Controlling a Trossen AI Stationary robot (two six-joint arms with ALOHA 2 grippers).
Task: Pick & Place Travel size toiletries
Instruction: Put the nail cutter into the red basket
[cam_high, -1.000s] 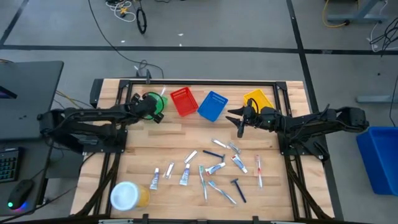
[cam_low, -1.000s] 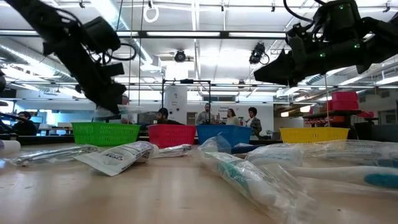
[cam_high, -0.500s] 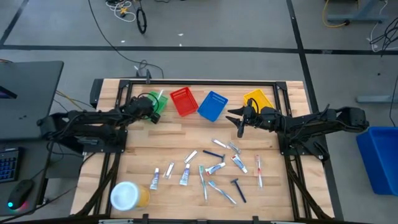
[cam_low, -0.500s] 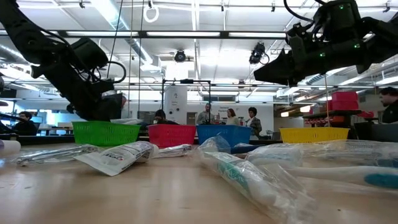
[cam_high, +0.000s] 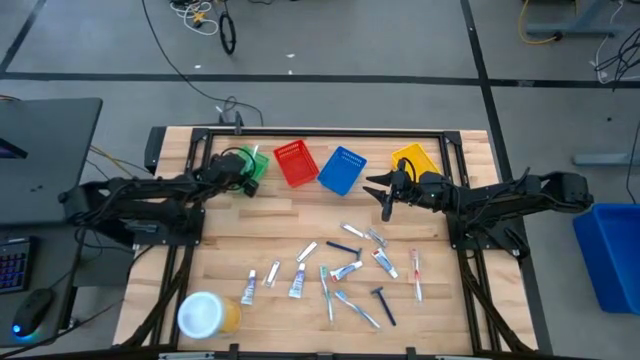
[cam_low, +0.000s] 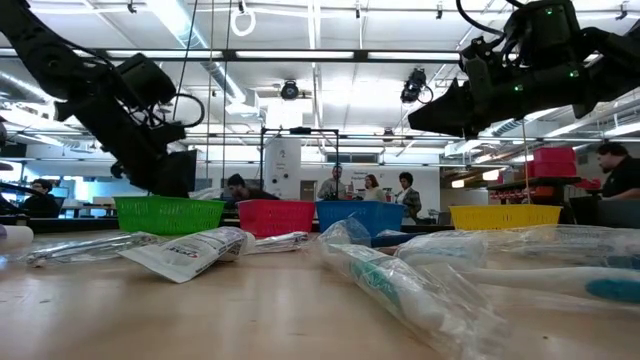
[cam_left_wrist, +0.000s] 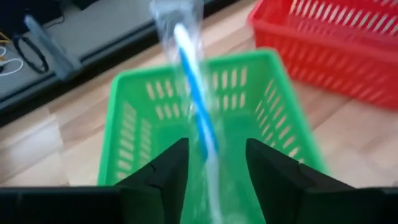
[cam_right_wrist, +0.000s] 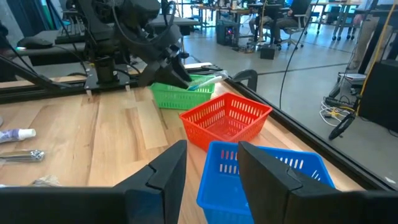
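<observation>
My left gripper (cam_left_wrist: 214, 163) hovers over the green basket (cam_high: 252, 163) at the far left, fingers apart. A blue-and-white toothbrush in a clear wrapper (cam_left_wrist: 196, 93) runs between the fingers into the basket. Its far end sticks out over the basket's rim (cam_right_wrist: 205, 79). Several other toiletries (cam_high: 345, 265) (white tubes, toothbrushes, dark blue razors) lie loose on the near half of the table. My right gripper (cam_high: 380, 195) is open and empty, above the table between the blue basket (cam_high: 342, 170) and the yellow basket (cam_high: 415, 158). My left gripper's fingers (cam_left_wrist: 171, 171) stand on either side of the toothbrush's wrapped near part (cam_left_wrist: 211, 155), coming from above at a slant. I cannot tell whether they touch the wrapper. The toothbrush slopes up out of the basket toward the far edge.
A red basket (cam_high: 296, 163) stands between the green and blue ones along the far edge. A white-lidded yellow jar (cam_high: 205, 315) stands at the near left corner. People sit in the room beyond the table (cam_low: 370, 188).
My left gripper has dropped toward the green basket and shifted a little toward the table's left edge, its fingers now at the basket's rim. My right arm has kept still.
</observation>
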